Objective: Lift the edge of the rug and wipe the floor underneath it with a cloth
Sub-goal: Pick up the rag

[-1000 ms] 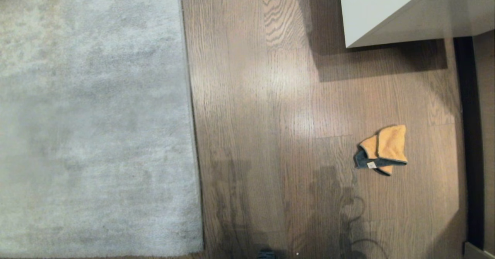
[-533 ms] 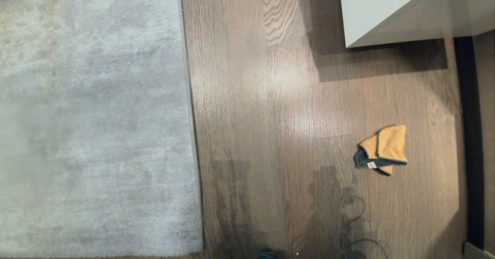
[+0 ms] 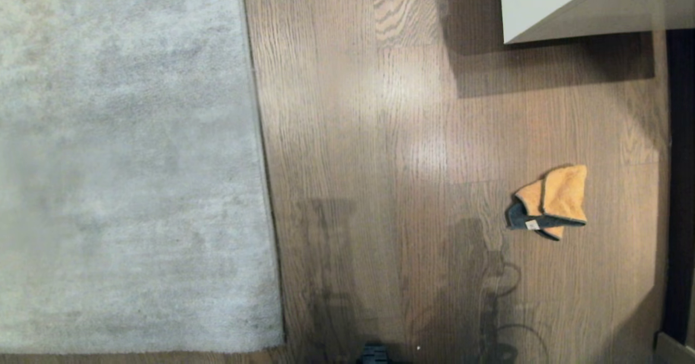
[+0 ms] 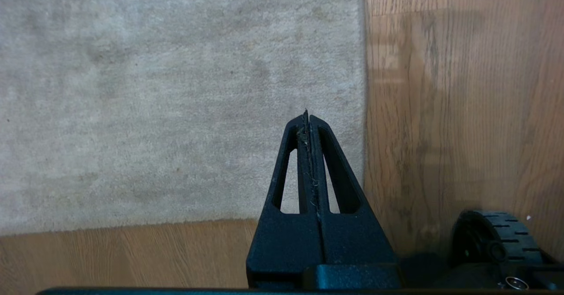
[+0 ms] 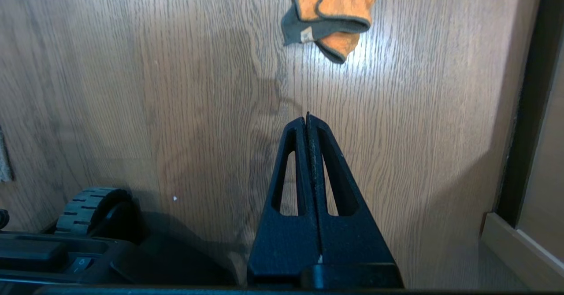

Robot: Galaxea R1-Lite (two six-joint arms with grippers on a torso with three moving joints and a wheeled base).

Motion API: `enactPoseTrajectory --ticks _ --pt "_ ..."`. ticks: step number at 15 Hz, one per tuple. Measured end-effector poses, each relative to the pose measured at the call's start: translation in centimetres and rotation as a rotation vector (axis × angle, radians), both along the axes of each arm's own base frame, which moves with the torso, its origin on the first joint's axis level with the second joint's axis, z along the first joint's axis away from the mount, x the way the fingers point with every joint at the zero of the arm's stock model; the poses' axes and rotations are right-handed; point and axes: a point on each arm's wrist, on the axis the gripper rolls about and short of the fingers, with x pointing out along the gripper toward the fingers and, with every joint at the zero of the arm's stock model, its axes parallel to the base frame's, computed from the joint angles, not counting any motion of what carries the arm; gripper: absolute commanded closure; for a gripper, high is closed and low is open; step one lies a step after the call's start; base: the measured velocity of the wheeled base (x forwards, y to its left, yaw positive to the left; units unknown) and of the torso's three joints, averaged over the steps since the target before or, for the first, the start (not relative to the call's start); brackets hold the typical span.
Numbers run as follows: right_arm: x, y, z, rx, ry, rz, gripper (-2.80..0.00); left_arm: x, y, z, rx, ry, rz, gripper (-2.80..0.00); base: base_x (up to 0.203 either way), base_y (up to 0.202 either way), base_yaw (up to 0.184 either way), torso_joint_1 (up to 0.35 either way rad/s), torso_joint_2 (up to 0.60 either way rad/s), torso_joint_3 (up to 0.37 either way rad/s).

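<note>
2 grippers, left gripper (image 4: 307, 115) and right gripper (image 5: 307, 116), hang pinched closed and empty; next, grasp the cloth (image 3: 551, 202) before lifting the rug edge (image 3: 260, 152).

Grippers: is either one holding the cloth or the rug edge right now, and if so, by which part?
Nothing is held. The left gripper is shut and empty over the rug; the right gripper is shut and empty, with the cloth lying loose on the floor.

Oak-grain plank floor (image 3: 380, 136), light glare; white cabinet corner (image 3: 543, 0) casting shadow.

The rug edge (image 3: 260, 152) lies left of the cloth (image 3: 551, 201), well apart.
</note>
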Motion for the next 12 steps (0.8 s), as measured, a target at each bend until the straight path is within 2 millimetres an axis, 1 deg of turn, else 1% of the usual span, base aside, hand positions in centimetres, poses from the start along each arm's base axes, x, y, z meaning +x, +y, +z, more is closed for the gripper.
enactPoseTrajectory --ticks 8,12 --pt "0.00 0.00 0.00 0.000 0.001 0.000 0.00 0.00 0.00 0.01 -0.017 -0.001 0.001 0.00 0.000 0.000 0.000 0.003 0.00 -0.201" --pt "0.01 0.00 0.00 0.000 0.001 0.000 0.00 0.00 0.02 0.02 -0.021 -0.002 0.007 0.00 0.000 0.000 0.000 0.003 0.00 -0.059"
